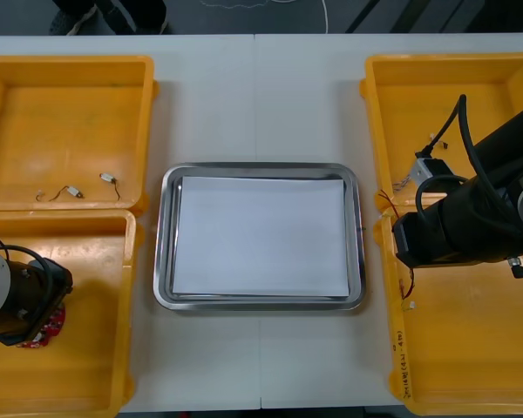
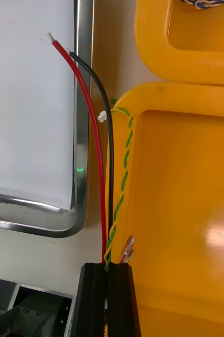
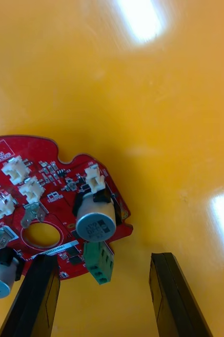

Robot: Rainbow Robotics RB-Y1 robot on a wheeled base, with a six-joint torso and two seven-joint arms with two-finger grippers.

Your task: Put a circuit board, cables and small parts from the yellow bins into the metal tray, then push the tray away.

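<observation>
Left gripper (image 3: 102, 258): I see it wide open and empty, with the round red circuit board (image 3: 59, 210) lying just ahead of one finger. Right gripper (image 2: 108, 268): clamped on the red and black cables (image 2: 107, 210), which run straight out beyond its fingertips.

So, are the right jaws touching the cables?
Touching. Right wrist view shows the right gripper shut on the cables, pinched between its jaws.

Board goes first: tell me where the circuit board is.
In the front view the circuit board lies in the near left yellow bin, beneath the open left gripper.
</observation>
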